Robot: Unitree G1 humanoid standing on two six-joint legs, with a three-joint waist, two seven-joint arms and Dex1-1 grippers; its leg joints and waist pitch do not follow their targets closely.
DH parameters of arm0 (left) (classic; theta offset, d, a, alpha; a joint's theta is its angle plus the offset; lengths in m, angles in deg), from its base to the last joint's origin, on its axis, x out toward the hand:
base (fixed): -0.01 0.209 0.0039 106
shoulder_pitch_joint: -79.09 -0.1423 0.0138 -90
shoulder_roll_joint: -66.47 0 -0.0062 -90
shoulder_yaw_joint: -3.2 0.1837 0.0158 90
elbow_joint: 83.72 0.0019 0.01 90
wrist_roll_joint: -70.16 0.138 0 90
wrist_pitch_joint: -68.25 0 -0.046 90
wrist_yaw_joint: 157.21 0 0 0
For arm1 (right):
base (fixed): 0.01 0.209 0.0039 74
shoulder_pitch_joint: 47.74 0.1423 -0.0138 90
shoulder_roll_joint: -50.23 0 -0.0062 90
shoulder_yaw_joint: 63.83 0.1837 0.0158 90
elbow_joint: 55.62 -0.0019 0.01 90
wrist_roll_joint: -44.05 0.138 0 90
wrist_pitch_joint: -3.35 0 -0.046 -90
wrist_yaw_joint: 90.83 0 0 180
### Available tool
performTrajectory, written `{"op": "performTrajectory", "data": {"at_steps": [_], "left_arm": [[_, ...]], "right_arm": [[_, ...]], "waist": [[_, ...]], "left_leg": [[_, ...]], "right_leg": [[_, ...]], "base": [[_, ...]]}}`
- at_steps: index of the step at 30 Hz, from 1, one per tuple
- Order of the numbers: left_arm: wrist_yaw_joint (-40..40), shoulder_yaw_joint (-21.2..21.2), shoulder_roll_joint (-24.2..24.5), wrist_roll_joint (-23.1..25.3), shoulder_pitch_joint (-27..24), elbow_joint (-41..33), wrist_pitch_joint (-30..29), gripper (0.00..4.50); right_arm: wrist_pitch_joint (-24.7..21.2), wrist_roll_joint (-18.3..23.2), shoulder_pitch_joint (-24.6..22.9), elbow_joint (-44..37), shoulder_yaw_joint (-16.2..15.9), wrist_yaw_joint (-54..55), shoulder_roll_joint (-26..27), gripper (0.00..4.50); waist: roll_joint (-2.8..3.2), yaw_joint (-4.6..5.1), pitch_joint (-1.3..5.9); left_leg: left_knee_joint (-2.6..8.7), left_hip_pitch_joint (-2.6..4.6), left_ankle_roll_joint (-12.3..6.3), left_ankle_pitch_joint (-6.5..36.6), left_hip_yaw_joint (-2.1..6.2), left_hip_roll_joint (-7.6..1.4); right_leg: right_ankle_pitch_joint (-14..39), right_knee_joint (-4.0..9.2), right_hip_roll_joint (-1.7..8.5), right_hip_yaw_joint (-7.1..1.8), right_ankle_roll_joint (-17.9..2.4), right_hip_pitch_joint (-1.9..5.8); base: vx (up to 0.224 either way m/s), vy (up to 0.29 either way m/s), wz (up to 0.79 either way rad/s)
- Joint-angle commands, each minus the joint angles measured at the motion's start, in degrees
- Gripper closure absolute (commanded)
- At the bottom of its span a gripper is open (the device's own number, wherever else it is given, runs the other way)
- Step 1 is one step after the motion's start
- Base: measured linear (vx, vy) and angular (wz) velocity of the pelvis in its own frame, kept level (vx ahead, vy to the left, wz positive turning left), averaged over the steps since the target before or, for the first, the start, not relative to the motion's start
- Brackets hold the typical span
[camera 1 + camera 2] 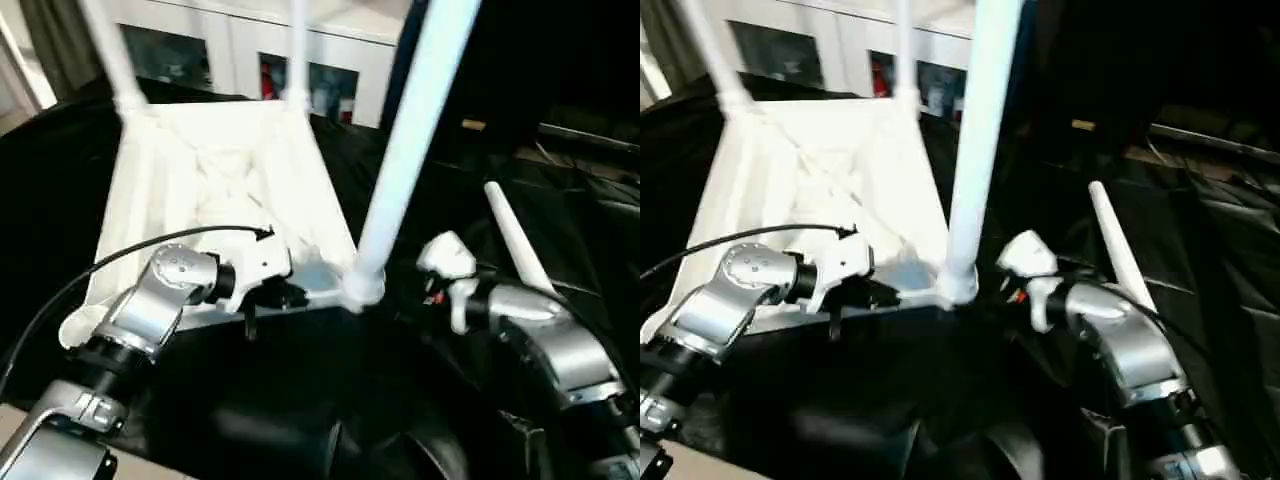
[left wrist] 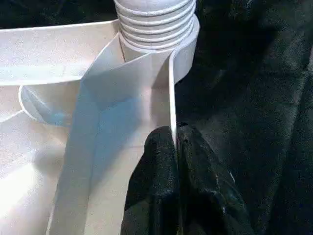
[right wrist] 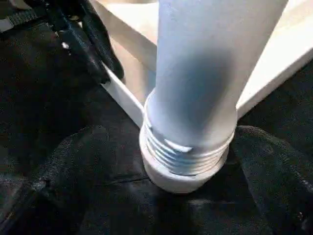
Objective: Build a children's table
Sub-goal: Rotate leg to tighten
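The white tabletop is lying ribbed underside up on the black-draped surface, 3 legs standing in sockets. Left fingers are pinching its rim; right fingers are standing spread around the near leg's threaded base.

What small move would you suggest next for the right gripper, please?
Probably close the right gripper on the long white cylindrical leg and turn it further: threads still show above the round corner socket, while the left gripper pinches the white plastic tabletop's rim.
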State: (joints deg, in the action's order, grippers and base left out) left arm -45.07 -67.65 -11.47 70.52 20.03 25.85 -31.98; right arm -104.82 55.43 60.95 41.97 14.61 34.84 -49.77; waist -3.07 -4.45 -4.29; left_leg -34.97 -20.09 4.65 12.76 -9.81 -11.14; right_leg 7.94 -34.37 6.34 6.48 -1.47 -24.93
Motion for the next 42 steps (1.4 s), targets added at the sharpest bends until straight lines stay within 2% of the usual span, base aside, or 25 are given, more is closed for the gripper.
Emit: {"op": "performTrajectory", "data": {"at_steps": [1, 3, 5, 7, 9, 13, 15, 22, 23, 26, 29, 30, 32, 35, 36, 37, 39, 40, 41, 42], "left_arm": [[-1.8, 2.1, -0.5, -0.7, -0.4, -2.5, 0.2, 4.5], [-2.3, 2.2, -0.3, -1.0, -0.7, -3.3, -0.1, 4.5], [-2.7, 2.3, -0.2, -1.2, -0.9, -3.8, -0.3, 4.5], [-2.9, 2.3, -0.1, -1.1, -1.1, -4.1, -0.4, 4.5], [-3.3, 2.3, 0.1, -1.0, -1.4, -4.5, -0.5, 4.5], [-3.6, 2.5, 0.4, -1.1, -1.6, -5.1, -0.7, 4.5], [-3.6, 2.7, 0.6, -1.1, -1.6, -5.2, -0.8, 4.5], [-3.4, 2.6, 0.5, -0.7, -1.4, -4.9, -0.9, 4.5], [-3.3, 2.6, 0.5, -0.6, -1.4, -4.8, -0.8, 4.5], [-2.6, 2.4, 0.5, -0.4, -1.3, -4.5, -0.6, 4.5], [1.4, 1.7, -0.5, 1.0, -0.5, -2.7, -2.1, 4.5], [3.0, 1.3, -1.2, 1.4, -0.1, -2.0, -3.0, 4.5], [6.8, 0.5, -3.0, 2.2, 0.9, 0.0, -4.4, 4.5], [12.7, -0.2, -6.1, 3.6, 2.6, 2.8, -6.3, 4.5], [16.2, -0.5, -8.2, 4.3, 3.7, 4.3, -7.7, 4.5], [21.4, -0.9, -11.7, 5.1, 5.3, 6.5, -9.8, 4.5], [24.5, -1.1, -14.1, 5.4, 6.4, 7.8, -11.4, 4.5], [25.2, -1.0, -14.9, 5.5, 6.7, 8.2, -11.6, 4.5], [26.4, -0.7, -16.2, 5.7, 7.2, 8.8, -11.9, 4.5], [27.1, -0.2, -17.7, 6.0, 7.7, 9.2, -11.7, 4.5]], "right_arm": [[0.2, -0.1, 0.5, -0.6, -0.8, -1.0, 0.1, 0.07], [0.0, 0.3, 1.1, -0.3, -1.1, -1.1, 0.2, 0.07], [0.0, 0.3, 1.4, -0.1, -1.1, -1.6, 0.2, 0.07], [0.2, 0.3, 1.5, 0.2, -1.2, -2.0, 0.3, 0.07], [0.2, 0.4, 1.7, 0.5, -1.2, -2.3, 0.5, 0.33], [0.3, 0.4, 2.0, 1.1, -1.4, -2.5, 0.7, 0.53], [0.5, 0.0, 2.0, 1.5, -1.7, -2.8, 0.7, 0.82], [0.8, -0.5, 2.0, 2.3, -2.0, -3.2, 0.6, 1.29], [0.9, -0.6, 2.0, 2.5, -2.1, -3.0, 0.8, 1.56], [0.9, -0.8, 1.9, 2.9, -2.0, -2.3, 1.1, 1.67], [-0.1, -1.0, 2.0, 5.0, -0.2, 3.6, 4.3, 1.77], [-0.4, -1.1, 2.2, 5.9, 0.5, 6.0, 5.7, 1.77], [-1.3, -1.4, 2.7, 8.1, 2.3, 12.2, 9.0, 1.78], [-2.3, -1.7, 4.5, 12.2, 5.5, 22.3, 14.4, 1.79], [-2.4, -1.7, 5.7, 14.9, 7.2, 28.0, 17.4, 1.8], [-2.5, -1.9, 7.7, 18.5, 9.2, 35.8, 21.6, 1.8], [-2.4, -2.1, 9.0, 20.7, 10.1, 40.6, 24.2, 1.8], [-2.0, -2.3, 9.4, 21.1, 10.0, 41.1, 24.9, 1.8], [-1.2, -2.5, 9.9, 21.8, 9.7, 41.8, 26.2, 1.8], [-0.3, -2.6, 10.5, 22.1, 9.2, 41.6, 27.7, 1.45]], "waist": [[-0.37, -0.16, 4.24], [-0.31, -0.24, 4.25], [-0.56, -0.35, 4.31], [-0.57, -0.48, 4.31], [-0.53, -0.68, 4.27], [-0.6, -0.62, 4.5], [-0.72, -0.6, 4.56], [-0.83, -0.7, 4.6], [-0.82, -0.7, 4.57], [-0.85, -0.68, 4.52], [-0.71, -0.56, 4.28], [-0.74, -0.45, 4.17], [-0.83, -0.17, 3.94], [-0.97, 0.69, 3.82], [-0.86, 0.86, 3.75], [-0.8, 1.43, 3.75], [-0.58, 1.71, 3.96], [-0.44, 1.81, 4.14], [-0.55, 1.88, 4.11], [-0.24, 1.96, 4.05]], "left_leg": [[4.47, 0.11, -2.58, 6.7, 0.0, -2.05], [4.53, 0.18, -2.18, 6.8, 0.01, -2.11], [4.58, 0.17, -1.98, 7.2, -0.05, -2.06], [4.53, 0.23, -2.05, 6.8, -0.15, -2.02], [4.44, 0.44, -2.05, 7.3, -0.35, -1.89], [4.57, -0.24, -1.64, 6.9, 0.0, -1.87], [4.52, -0.32, -1.53, 6.9, -0.01, -1.81], [4.47, -0.54, -1.34, 6.0, 0.06, -1.78], [4.48, -0.59, -1.36, 6.0, 0.06, -1.78], [4.5, -0.62, -1.36, 6.2, 0.09, -1.76], [4.64, -0.59, -1.05, 7.1, 0.08, -1.75], [4.76, -0.54, -0.27, 8.5, 0.16, -1.72], [4.91, -0.53, 0.62, 10.7, 0.29, -1.5], [4.77, -0.56, 1.55, 13.6, 0.72, -1.04], [4.71, -0.43, 1.76, 13.8, 0.77, -0.97], [4.53, -0.38, 2.03, 14.3, 0.84, -0.87], [4.56, -0.26, 2.35, 14.6, 1.16, -0.88], [4.93, -0.48, 1.98, 14.0, 1.34, -1.15], [5.06, -0.53, 1.78, 13.6, 1.35, -1.33], [5.25, -0.53, 1.55, 13.5, 1.43, -1.51]], "right_leg": [[19.8, 3.75, 2.82, -3.49, -9.5, 3.81], [19.1, 3.62, 2.69, -3.61, -9.6, 3.71], [18.1, 3.44, 2.54, -3.76, -9.9, 3.73], [17.1, 3.31, 2.42, -3.99, -10.1, 3.61], [17.3, 3.36, 2.27, -4.22, -10.2, 3.35], [16.8, 3.03, 2.28, -4.1, -9.7, 3.93], [17.0, 3.05, 2.27, -4.11, -9.3, 4.01], [17.3, 3.09, 2.29, -4.07, -8.6, 4.04], [17.3, 3.08, 2.28, -4.07, -8.6, 4.06], [17.7, 3.12, 2.28, -4.04, -8.5, 4.06], [19.3, 3.38, 2.24, -4.04, -8.1, 3.82], [21.6, 3.67, 2.22, -3.97, -7.5, 3.75], [26.3, 4.35, 2.22, -3.79, -5.7, 3.67], [35.7, 5.7, 2.34, -3.13, -1.6, 3.4], [36.9, 5.94, 2.4, -3.02, -1.2, 3.21], [38.8, 6.4, 2.48, -2.78, -0.6, 2.95], [38.2, 6.66, 2.48, -2.3, -0.3, 3.22], [34.5, 6.36, 2.38, -2.38, -0.8, 3.58], [32.7, 6.3, 2.41, -2.48, -1.4, 3.59], [29.2, 6.03, 2.19, -2.72, -2.7, 3.55]], "base": [[0.0, 0.0, 0.0], [0.0, 0.0, 0.0], [0.0, 0.0, 0.0], [0.0, 0.0, 0.0], [0.0, 0.0, 0.0], [0.0, 0.0, 0.0], [0.0, 0.0, 0.0], [0.0, 0.0, 0.0], [0.0, 0.0, 0.0], [0.0, 0.0, 0.0], [0.0, 0.0, 0.0], [0.0, 0.0, 0.0], [0.0, 0.0, 0.0], [0.0, 0.0, 0.0], [0.0, 0.0, 0.0], [0.0, 0.0, 0.0], [0.0, 0.0, 0.0], [0.0, 0.0, 0.0], [0.0, 0.0, 0.0], [0.0, 0.0, 0.0]]}}
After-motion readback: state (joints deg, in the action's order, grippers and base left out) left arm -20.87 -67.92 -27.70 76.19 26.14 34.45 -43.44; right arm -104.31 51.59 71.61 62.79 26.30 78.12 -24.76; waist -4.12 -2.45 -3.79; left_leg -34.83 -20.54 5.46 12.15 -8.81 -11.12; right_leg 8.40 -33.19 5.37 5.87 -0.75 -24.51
